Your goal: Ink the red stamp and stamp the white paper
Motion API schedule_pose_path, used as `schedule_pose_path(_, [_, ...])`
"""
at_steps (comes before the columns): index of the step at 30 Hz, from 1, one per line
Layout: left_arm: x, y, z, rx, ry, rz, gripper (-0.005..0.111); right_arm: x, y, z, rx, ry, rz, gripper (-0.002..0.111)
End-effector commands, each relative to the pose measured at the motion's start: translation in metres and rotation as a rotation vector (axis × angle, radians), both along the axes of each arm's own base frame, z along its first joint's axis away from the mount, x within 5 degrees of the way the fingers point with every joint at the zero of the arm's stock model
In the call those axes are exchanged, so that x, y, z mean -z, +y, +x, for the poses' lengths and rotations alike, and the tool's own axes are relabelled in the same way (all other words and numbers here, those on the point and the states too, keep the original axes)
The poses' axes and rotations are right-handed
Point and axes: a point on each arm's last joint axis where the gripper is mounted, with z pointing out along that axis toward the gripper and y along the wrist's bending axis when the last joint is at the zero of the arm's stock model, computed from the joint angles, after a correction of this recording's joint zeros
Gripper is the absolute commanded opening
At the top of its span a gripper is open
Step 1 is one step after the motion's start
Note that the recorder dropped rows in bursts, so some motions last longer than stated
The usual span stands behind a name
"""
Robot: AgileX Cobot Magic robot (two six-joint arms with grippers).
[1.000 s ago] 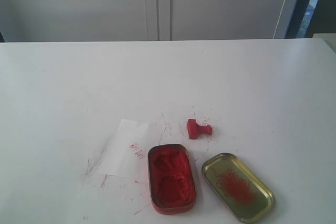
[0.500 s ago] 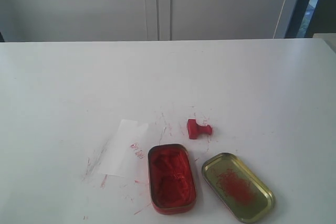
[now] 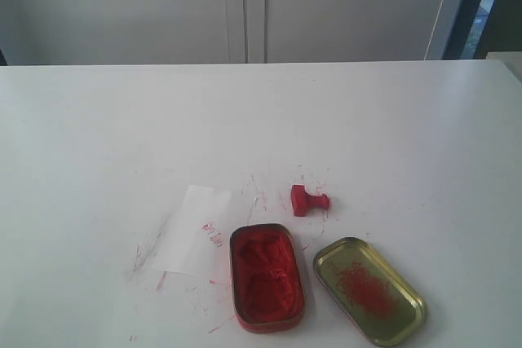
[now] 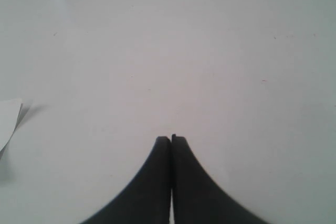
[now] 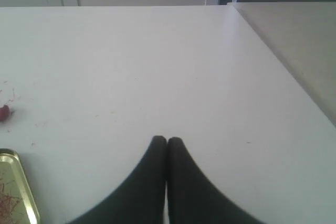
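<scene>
Closest in, each wrist camera looks past its own tool: the left gripper [image 4: 171, 139] has its two black fingers pressed flat together, tip against tip, above bare tabletop, and the right gripper [image 5: 167, 140] is clamped just the same, fingers meeting with only a hairline seam showing. Neither arm appears in the exterior view.

On that view's front edge sits the oblong red tin [image 3: 267, 277], open and packed with lumpy red paste. Just to its right, apart from it, lies the gold lid [image 3: 369, 290], hollow side up and angled, with red smears in its middle. Left of the tin, a little farther back, the white paper [image 3: 194, 229] lies flat and tilted, a faint red print near the edge facing the tin.

Farther back again, beyond the gap between tin and lid, there's the red stamp [image 3: 307, 200], tipped on its side with the knob pointing right, touching neither tin nor paper, thin red scratches marking the white table [image 3: 261, 112] around it. At the very back stand pale cabinet doors [image 3: 245, 6]
</scene>
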Motion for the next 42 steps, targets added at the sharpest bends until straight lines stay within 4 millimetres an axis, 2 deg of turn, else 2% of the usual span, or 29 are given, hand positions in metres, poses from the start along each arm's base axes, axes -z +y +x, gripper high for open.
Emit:
schedule_pose_path(1, [-0.0015, -0.0003, 0.0002, -0.002, 0.002, -0.01, 0.0, -0.0008, -0.0001, 0.0004, 0.002, -0.026, -0.002, 0.0])
schedule_pose_path(22, [-0.0015, -0.0003, 0.0002, -0.002, 0.002, -0.01, 0.0, -0.0009, 0.0017, 0.0005, -0.003, -0.031, 0.058, 0.0])
schedule_pose_path(42, [-0.0015, -0.0003, 0.0002, -0.002, 0.002, -0.01, 0.0, -0.0009, 0.0014, 0.0005, -0.002, -0.031, 0.047, 0.0])
